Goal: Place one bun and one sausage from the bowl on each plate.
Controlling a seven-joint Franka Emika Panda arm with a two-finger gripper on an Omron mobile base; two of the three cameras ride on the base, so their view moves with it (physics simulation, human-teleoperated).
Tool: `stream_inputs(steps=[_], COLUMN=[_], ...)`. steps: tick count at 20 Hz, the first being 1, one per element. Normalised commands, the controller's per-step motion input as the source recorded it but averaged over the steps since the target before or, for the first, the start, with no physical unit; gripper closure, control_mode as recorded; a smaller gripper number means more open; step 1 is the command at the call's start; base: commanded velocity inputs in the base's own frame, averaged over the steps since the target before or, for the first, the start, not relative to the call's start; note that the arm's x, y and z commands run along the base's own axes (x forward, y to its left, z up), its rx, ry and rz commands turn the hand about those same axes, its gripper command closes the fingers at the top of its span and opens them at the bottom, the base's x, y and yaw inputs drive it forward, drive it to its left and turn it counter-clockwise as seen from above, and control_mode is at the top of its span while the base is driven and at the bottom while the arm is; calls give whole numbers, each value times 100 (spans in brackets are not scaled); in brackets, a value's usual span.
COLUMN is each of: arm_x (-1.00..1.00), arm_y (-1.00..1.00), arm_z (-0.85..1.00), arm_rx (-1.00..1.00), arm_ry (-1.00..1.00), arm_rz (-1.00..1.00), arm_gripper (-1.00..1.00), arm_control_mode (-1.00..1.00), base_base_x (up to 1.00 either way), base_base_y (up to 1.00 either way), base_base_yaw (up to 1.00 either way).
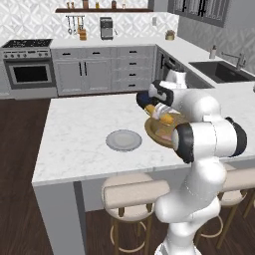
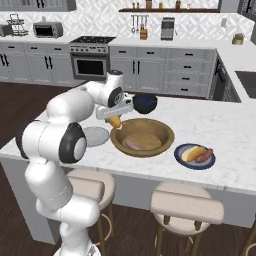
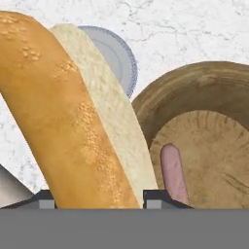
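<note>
A white Franka arm is leaning over the marble island counter (image 2: 235,125) in a rendered kitchen, where the wide wooden bowl (image 2: 165,132) is sitting between two small plates. The gripper (image 2: 116,120) is hanging above the bowl's near-left rim with its jaws clamped on a bun (image 3: 73,121), which is standing between the finger tips in the hand view. The bun is looking long and golden, its crust speckled with seeds and its pale cut side facing the bowl. One pink sausage (image 2: 132,144) is lying alone on the bowl's floor. The dark blue plate (image 2: 181,157), just beside the bowl on the far side from the arm, is already carrying a bun and a sausage. The light grey plate (image 1: 123,140) is sitting near the bowl's other side, bare. The risk from here appears to be the grip itself: the jaws are holding only the bun's middle, so a fast swing toward the grey plate could tip or twist it loose. A release made too high or off-centre could let the rounded roll tumble off the flat plate onto the counter.
</note>
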Motion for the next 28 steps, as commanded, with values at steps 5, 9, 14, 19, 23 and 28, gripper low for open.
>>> stream_inputs(steps=[5,9,14,19,23,28], arm_x=[-57,-9,39,66,91,40], arm_y=[100,100,78,24,-5,0], arm_z=[38,-9,-69,-95,-92,-54], arm_rx=[-22,-27,-11,5,19,20], arm_ry=[17,32,30,10,-1,-10], arm_rz=[0,0,0,0,0,0], arm_gripper=[100,100,100,100,100,100], arm_control_mode=[-100,-100,-100,-100,-100,-100], base_base_x=[0,0,0,0,0,0], base_base_y=[0,0,0,0,0,0], base_base_yaw=[0,0,0,0,0,0])
